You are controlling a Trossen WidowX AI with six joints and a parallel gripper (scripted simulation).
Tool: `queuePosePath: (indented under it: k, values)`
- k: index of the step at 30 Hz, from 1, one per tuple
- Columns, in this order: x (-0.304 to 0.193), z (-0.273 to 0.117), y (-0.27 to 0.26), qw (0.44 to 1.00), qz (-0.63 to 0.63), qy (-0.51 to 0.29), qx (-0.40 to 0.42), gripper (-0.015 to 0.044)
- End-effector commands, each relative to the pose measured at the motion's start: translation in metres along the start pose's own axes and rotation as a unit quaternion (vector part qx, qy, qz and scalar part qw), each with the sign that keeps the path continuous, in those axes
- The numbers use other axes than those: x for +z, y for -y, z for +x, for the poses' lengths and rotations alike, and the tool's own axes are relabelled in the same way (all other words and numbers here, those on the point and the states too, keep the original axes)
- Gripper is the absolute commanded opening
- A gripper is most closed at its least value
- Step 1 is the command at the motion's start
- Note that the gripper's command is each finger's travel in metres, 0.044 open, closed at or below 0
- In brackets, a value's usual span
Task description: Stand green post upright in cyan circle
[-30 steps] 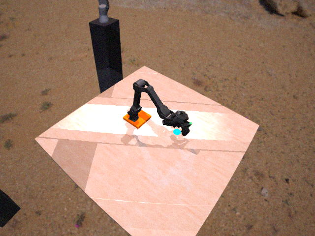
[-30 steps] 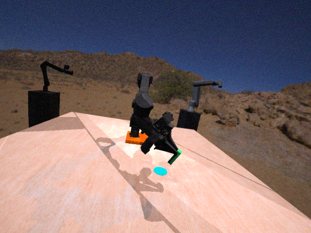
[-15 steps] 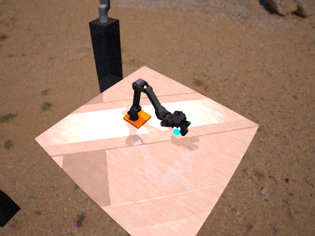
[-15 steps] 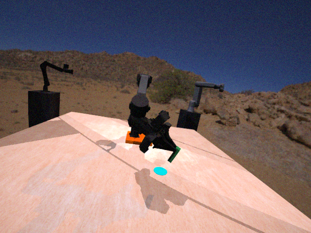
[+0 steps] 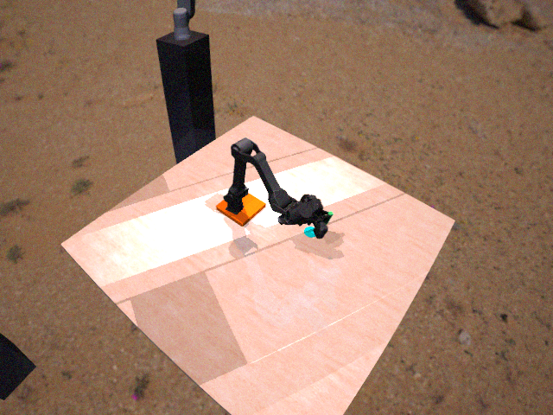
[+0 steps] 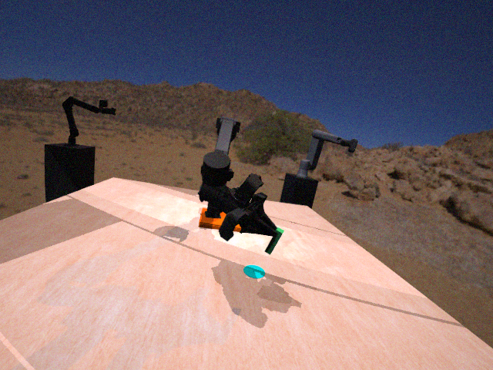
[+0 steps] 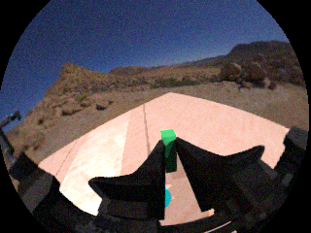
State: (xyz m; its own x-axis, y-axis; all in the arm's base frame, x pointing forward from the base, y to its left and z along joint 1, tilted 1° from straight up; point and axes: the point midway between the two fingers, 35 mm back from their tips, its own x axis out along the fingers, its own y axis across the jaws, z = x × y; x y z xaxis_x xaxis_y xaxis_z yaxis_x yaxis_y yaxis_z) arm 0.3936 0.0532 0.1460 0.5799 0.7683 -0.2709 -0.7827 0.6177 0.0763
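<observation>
The green post point(image 5: 330, 213) point(image 6: 274, 241) point(image 7: 170, 155) is held at its upper part between the fingertips of my gripper point(image 6: 277, 231) point(image 7: 169, 142). The gripper is shut on it. In the exterior view the post leans, its lower end toward the lower left, and it appears to hang above the table. In the top view only its bright top shows beside the gripper. The flat cyan circle point(image 5: 309, 232) point(image 6: 253, 271) lies on the table, to the lower left of the post in the exterior view. Part of the circle point(image 7: 167, 197) shows between the fingers in the wrist view.
The arm stands on an orange base plate point(image 5: 254, 206) point(image 6: 206, 223) on the pale wooden table point(image 5: 285, 308) point(image 6: 139, 302). Shadows and bright bands cross the table top. Two other arms stand on black pedestals point(image 6: 69, 171) point(image 6: 299, 190) beyond the table.
</observation>
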Motion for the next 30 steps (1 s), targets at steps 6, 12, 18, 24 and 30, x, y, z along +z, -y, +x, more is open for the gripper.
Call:
queuePosePath:
  k: [6,12,18,24,30]
  values:
    - [-0.002,-0.008,-0.006,1.0,-0.004,0.021,0.01,0.0023]
    - [-0.003,-0.012,-0.01,0.999,-0.009,0.034,0.016,0.0023]
    - [-0.003,-0.017,-0.014,0.999,-0.015,0.046,0.022,0.0023]
    - [-0.004,-0.022,-0.019,0.998,-0.022,0.057,0.029,0.0023]
    - [-0.005,-0.026,-0.024,0.997,-0.028,0.068,0.035,0.0023]
